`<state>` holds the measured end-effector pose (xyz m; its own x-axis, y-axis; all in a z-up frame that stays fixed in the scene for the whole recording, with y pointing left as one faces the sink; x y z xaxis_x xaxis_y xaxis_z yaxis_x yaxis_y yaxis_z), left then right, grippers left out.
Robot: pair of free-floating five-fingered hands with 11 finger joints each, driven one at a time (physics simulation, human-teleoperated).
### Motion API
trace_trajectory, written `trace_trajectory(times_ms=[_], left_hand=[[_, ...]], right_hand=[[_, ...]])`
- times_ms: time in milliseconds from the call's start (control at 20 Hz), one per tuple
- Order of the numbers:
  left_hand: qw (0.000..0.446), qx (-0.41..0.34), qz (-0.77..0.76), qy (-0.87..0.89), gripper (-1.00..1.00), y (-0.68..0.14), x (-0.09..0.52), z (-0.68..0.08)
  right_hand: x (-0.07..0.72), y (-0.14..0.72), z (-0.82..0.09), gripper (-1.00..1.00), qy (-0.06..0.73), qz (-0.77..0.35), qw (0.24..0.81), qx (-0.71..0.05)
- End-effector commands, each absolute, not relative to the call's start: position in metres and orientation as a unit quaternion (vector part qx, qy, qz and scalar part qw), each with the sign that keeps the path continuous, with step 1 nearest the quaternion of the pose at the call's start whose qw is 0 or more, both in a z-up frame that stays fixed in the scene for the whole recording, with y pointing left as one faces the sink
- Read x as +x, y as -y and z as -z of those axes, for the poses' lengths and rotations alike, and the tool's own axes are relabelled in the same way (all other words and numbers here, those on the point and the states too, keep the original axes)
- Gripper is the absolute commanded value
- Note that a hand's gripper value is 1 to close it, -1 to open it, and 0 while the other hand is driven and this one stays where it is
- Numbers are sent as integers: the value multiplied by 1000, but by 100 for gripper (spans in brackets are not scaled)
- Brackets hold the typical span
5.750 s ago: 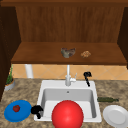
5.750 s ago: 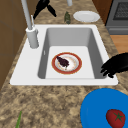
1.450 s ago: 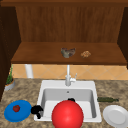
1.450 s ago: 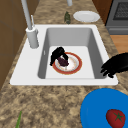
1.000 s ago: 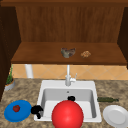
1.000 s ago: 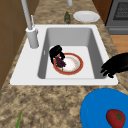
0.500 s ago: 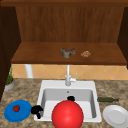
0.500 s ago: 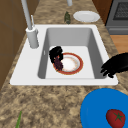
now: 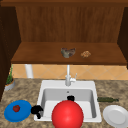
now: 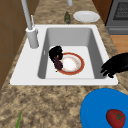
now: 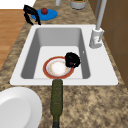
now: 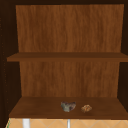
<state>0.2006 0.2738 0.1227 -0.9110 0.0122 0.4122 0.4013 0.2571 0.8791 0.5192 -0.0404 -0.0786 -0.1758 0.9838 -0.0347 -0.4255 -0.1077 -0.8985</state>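
Left side view: red-rimmed plate (image 10: pixel 71 63) flat on sink (image 10: pixel 30 72) floor. Right robot hand (image 10: pixel 56 55) at plate's faucet-side rim, fingers curled over small dark object (image 10: pixel 59 65) lying on rim. Left robot hand (image 10: pixel 115 65) hovering over sink's front edge, fingers relaxed, apart. Blue plate (image 10: pixel 96 110) with tomato (image 10: pixel 115 118) on tabletop (image 10: pixel 50 105) nearby.

The plate (image 10: pixel 71 63), round with a red-brown rim and pale centre, lies flat near the middle of the sink floor. A small dark purple thing (image 10: pixel 58 64) rests on its faucet-side edge.
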Motion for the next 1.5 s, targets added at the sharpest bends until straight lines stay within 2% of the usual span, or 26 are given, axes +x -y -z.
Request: trace_trajectory(times_ms=[0, 1050, 1450], left_hand=[[164, -133, 595, 776, 0, -274, 201, -123], [164, -133, 595, 776, 0, -274, 201, -123], [164, -133, 595, 776, 0, -274, 201, -123]], right_hand=[[526, 39, 63, 100, 388, -663, 530, -359], [543, 55, -36, 100, 380, -665, 538, -353], [537, 90, -66, 100, 384, -664, 551, -329]])
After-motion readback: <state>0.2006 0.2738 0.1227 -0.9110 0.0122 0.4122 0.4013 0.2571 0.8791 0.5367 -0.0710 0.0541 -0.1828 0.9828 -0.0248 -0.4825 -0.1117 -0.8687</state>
